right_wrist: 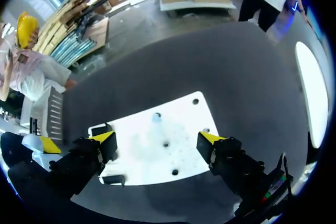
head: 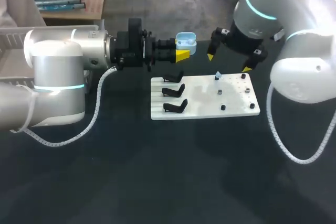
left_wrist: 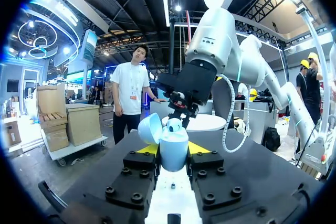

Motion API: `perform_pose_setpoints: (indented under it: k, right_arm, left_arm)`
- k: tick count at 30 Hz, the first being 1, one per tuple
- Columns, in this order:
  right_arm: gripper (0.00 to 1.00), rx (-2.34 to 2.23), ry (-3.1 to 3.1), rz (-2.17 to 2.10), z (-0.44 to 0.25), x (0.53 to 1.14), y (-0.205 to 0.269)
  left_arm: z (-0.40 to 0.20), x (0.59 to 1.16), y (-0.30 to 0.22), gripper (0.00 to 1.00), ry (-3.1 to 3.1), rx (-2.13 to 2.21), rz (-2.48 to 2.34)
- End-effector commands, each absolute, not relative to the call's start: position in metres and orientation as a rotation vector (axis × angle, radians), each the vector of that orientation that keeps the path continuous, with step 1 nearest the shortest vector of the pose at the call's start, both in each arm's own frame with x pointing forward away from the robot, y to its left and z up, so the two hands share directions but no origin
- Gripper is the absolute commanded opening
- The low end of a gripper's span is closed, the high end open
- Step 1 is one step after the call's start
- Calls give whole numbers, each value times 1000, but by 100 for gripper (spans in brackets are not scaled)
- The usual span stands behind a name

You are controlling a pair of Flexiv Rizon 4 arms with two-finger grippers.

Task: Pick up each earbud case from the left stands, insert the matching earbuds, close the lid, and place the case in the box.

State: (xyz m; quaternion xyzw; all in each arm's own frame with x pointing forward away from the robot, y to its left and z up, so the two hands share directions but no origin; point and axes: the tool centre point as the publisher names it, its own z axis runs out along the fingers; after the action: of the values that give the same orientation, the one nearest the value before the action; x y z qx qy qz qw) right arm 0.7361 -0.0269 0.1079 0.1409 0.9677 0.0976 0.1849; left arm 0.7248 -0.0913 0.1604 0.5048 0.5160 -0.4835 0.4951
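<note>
Robot work cell, of the lab or demonstration-bench kind. Two heavy silver-grey industrial arms, left arm (head: 52, 72) and right arm (head: 294, 61), come in from opposite sides over one matte black table (head: 157, 182). Each shows a lit teal ring at a joint. A spiral-wrapped cable (head: 94, 119) loops off the left arm, and a like one off the right. Toward the far side of the table lies a flat white fixture plate (head: 202, 100). Three small black stands (head: 175, 92) sit in a row down its left part, and short pegs (head: 220, 92) are spaced over its right part.

One earbud case (head: 186, 41), three black stands (head: 175, 91), one white board (head: 202, 97).
</note>
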Motion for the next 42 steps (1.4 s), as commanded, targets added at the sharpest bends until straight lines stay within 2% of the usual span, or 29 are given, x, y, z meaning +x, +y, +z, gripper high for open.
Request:
perform_pose_setpoints:
  k: [1,17,19,23,28,31,36,42]
  right_arm:
    - [100,391,2733,280,84,752,-14]
    - [100,413,2718,314,48,754,-17]
    - [86,421,2723,320,45,756,-18]
    - [75,440,2724,339,42,758,-20]
    - [75,440,2726,344,40,758,-20]
    - [69,447,2731,353,37,761,-21]
    - [52,455,2737,366,37,762,-18]
    - [52,449,2741,373,36,764,-15]
  left_arm:
    - [160,725,-92,0,1249,1222,-1171]
    - [160,725,-92,0,1249,1222,-1171]
    - [160,725,-92,0,1249,1222,-1171]
    - [160,725,-92,0,1249,1222,-1171]
    - [160,725,-92,0,1249,1222,-1171]
    - [160,725,-92,0,1249,1222,-1171]
    - [160,725,-92,0,1249,1222,-1171]
    - [160,725,-92,0,1249,1222,-1171]
